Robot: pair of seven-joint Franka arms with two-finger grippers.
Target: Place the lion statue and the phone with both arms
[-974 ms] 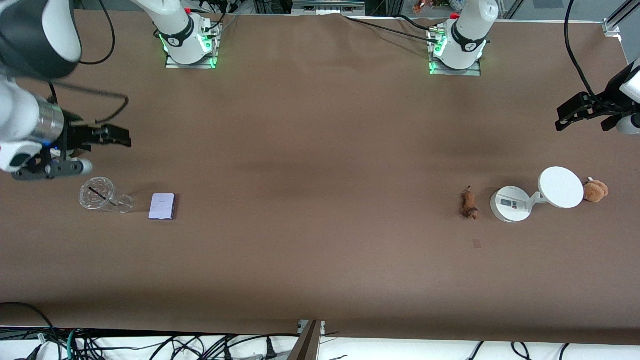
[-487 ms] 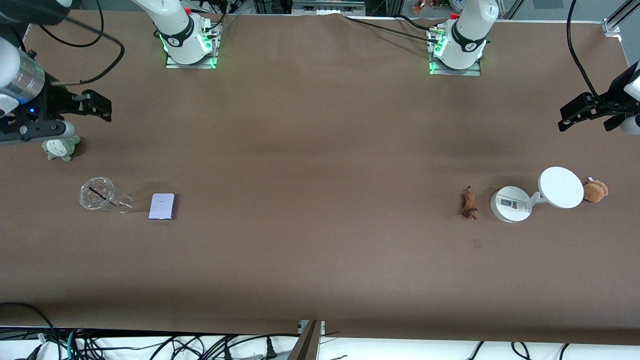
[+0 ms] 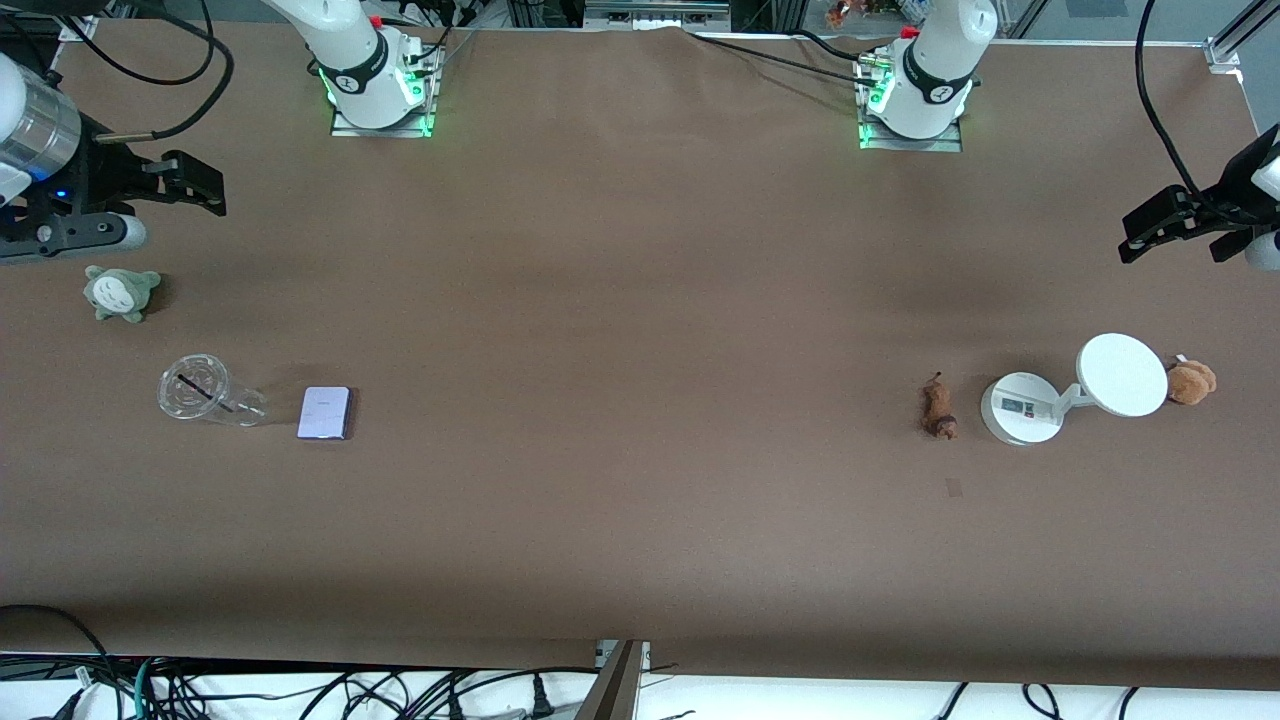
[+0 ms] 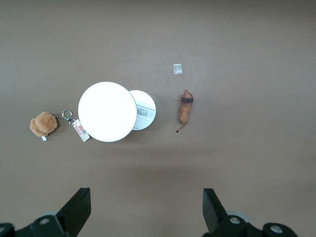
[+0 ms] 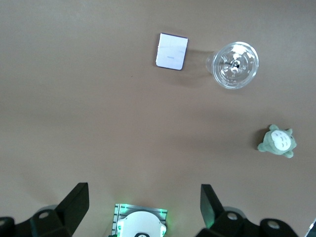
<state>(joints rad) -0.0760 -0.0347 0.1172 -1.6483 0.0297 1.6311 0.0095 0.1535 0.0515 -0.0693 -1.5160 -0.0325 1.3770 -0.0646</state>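
Observation:
The lion statue point(image 3: 938, 408) is a small brown figurine lying on the table toward the left arm's end; it also shows in the left wrist view point(image 4: 185, 109). The phone point(image 3: 324, 412) is a flat pale-lavender rectangle lying toward the right arm's end, also in the right wrist view point(image 5: 172, 52). My left gripper point(image 3: 1180, 235) is open and empty, up over the table's edge at its end, its jaws wide apart point(image 4: 146, 207). My right gripper point(image 3: 190, 188) is open and empty, up over the table at its end point(image 5: 144, 205).
A white round-based device point(image 3: 1022, 408) with a round disc point(image 3: 1122, 374) stands beside the lion, with a tan plush toy point(image 3: 1190, 382) next to it. A clear cup point(image 3: 195, 386) lies beside the phone. A green plush toy point(image 3: 120, 292) lies farther from the camera.
My right gripper has risen and drawn back toward the table's end, uncovering the green plush toy. My left gripper has shifted slightly. The lion and phone have not moved.

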